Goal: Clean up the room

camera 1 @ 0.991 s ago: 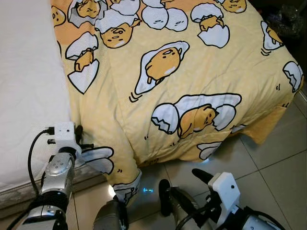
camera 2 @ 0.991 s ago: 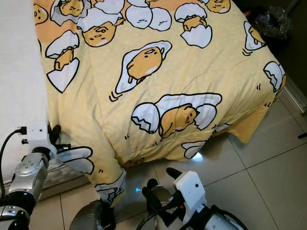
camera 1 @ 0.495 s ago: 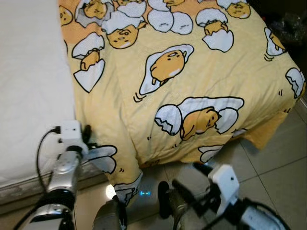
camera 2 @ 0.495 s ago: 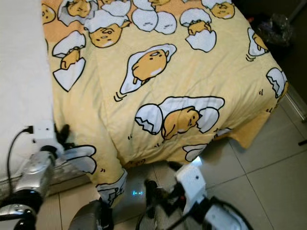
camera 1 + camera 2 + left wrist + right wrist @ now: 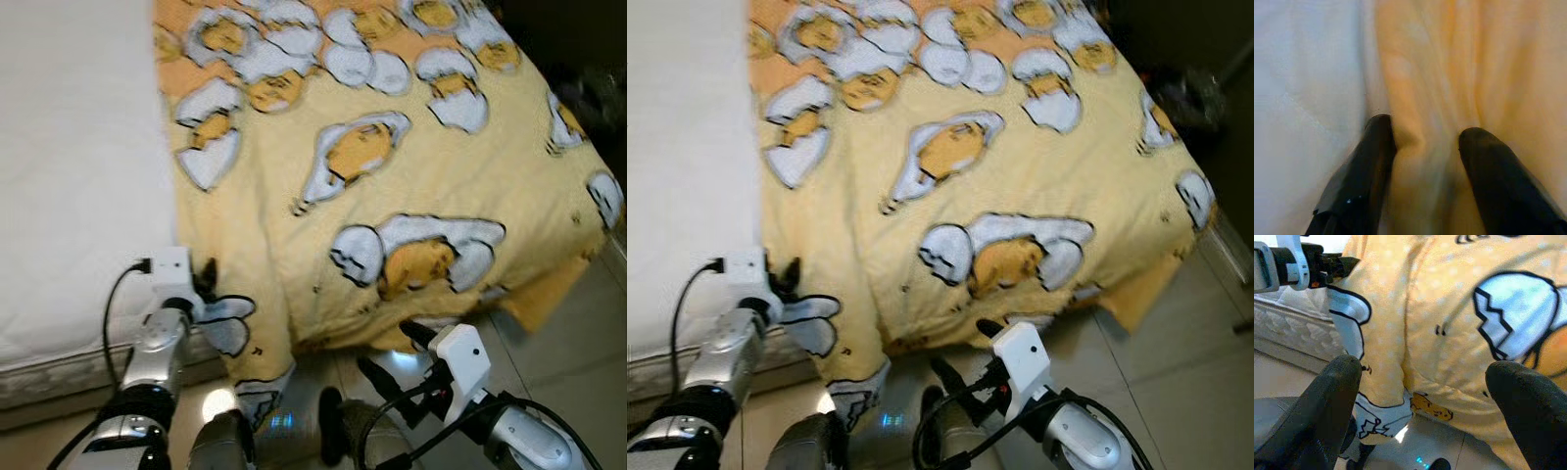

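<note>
one bed (image 5: 69,176) with a bare white mattress surface stands on a pale tiled floor (image 5: 578,323); the room beyond the bed's far corner is dark. one yellow quilt (image 5: 411,166), printed with egg characters, covers the part of the bed to the right of the bare mattress, and its near edge hangs over the bed's side down to the floor. two grippers are counted. the left gripper (image 5: 1422,142) is at the bed's near edge, where the quilt meets the mattress; its fingers (image 5: 1369,161) are partly apart with a fold of quilt bunched between them, touching the cloth. the right gripper (image 5: 1425,387) hangs low over the floor, just in front of the bed's draped side, its fingers (image 5: 1332,391) spread wide and holding nothing, apart from the quilt. the head views are somewhat blurred.
</note>
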Motion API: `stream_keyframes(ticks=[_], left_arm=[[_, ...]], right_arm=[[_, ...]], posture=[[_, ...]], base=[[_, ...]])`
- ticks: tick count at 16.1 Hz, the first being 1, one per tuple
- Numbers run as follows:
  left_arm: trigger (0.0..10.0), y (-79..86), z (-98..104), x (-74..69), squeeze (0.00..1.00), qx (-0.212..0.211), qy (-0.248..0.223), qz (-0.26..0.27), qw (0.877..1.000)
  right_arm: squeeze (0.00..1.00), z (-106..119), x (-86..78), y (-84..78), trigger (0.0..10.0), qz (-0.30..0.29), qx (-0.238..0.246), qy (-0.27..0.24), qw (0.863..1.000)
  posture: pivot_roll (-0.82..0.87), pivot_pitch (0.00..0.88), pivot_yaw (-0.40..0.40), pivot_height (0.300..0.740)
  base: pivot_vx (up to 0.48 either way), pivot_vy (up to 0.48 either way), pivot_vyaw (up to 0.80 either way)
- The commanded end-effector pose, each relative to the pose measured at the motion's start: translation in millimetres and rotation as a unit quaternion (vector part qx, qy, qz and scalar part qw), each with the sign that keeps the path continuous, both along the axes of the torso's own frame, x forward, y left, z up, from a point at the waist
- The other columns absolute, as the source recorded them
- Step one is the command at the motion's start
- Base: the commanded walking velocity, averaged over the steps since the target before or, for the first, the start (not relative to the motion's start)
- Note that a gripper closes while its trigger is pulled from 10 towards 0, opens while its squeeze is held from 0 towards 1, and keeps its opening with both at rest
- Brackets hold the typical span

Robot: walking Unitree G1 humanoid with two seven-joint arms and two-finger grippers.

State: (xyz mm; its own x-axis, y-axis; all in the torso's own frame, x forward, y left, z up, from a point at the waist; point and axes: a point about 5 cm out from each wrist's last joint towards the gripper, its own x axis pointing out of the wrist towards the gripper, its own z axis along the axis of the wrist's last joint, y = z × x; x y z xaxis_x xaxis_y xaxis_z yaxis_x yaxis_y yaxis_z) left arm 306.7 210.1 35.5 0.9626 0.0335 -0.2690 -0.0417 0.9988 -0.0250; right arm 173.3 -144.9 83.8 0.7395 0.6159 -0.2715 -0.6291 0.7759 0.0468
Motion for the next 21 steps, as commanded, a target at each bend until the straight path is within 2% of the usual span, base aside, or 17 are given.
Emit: stream_keyframes(ticks=[1,3,4,10,13,15,16,17,19,20,21], left_arm=[[10.0,5.0,-9.3,-7.8,1.00,0.002,0.025,0.001,1.000],[10.0,1.8,-7.1,-5.0,1.00,0.015,0.023,-0.024,0.999],[10.0,2.0,-8.1,-5.0,0.00,0.016,0.028,-0.020,0.999],[10.0,-5.7,-9.9,-3.2,0.00,0.026,0.039,-0.028,0.998],[10.0,-12.9,-11.2,-5.1,0.00,0.014,0.033,-0.044,0.998],[10.0,-15.1,-4.8,-7.0,0.00,0.016,-0.004,-0.059,0.998],[10.0,-17.8,4.0,-9.0,0.00,0.038,-0.043,-0.074,0.996],[10.0,-26.3,14.6,-15.5,0.00,0.057,-0.086,-0.104,0.989],[10.0,-41.7,23.4,-27.7,0.00,0.060,-0.109,-0.146,0.982],[10.0,-49.8,28.4,-30.5,1.00,0.027,-0.115,-0.146,0.982],[10.0,-57.2,32.5,-31.0,1.00,0.005,-0.118,-0.146,0.982]], right_arm=[[0.00,-2.4,-2.8,2.6,10.0,0.003,0.007,0.009,1.000],[0.00,-2.9,-2.6,4.6,10.0,0.003,0.009,0.009,1.000],[0.00,-3.5,-3.6,4.7,10.0,0.003,0.009,0.011,1.000],[0.00,-4.1,-7.7,-0.4,10.0,-0.001,0.008,0.016,1.000],[0.00,-6.0,-12.6,0.6,10.0,-0.002,0.007,0.020,1.000],[0.00,-5.5,-13.1,0.6,10.0,-0.007,0.008,0.016,1.000],[0.00,-4.3,-12.4,-1.4,10.0,-0.017,0.006,0.010,1.000],[0.00,-3.5,-11.3,-4.4,10.0,-0.031,-0.001,0.001,1.000],[0.00,-4.5,-9.8,-6.4,10.0,-0.054,-0.004,-0.006,0.999],[0.00,-5.7,-6.3,-5.1,10.0,-0.070,0.000,-0.008,0.998],[0.00,-6.3,-2.7,-2.7,10.0,-0.079,0.006,-0.010,0.997]], posture=[[-0.15,0.207,-0.061,0.740],[-0.16,0.212,-0.059,0.740],[-0.16,0.215,-0.059,0.740],[-0.17,0.226,-0.056,0.740],[-0.17,0.222,-0.050,0.740],[-0.17,0.216,-0.047,0.740],[-0.17,0.213,-0.045,0.740],[-0.17,0.211,-0.044,0.740],[-0.17,0.205,-0.042,0.740],[-0.16,0.201,-0.039,0.740],[-0.16,0.195,-0.036,0.740]], base=[[0.000,0.461,0.00],[0.000,0.467,0.00],[0.000,0.000,0.00],[0.000,0.000,0.00],[0.000,0.000,0.00],[0.000,0.000,0.00],[0.000,0.000,0.00],[0.000,0.000,0.00],[0.000,0.000,0.00],[0.000,0.000,0.00],[0.000,0.000,0.00]])
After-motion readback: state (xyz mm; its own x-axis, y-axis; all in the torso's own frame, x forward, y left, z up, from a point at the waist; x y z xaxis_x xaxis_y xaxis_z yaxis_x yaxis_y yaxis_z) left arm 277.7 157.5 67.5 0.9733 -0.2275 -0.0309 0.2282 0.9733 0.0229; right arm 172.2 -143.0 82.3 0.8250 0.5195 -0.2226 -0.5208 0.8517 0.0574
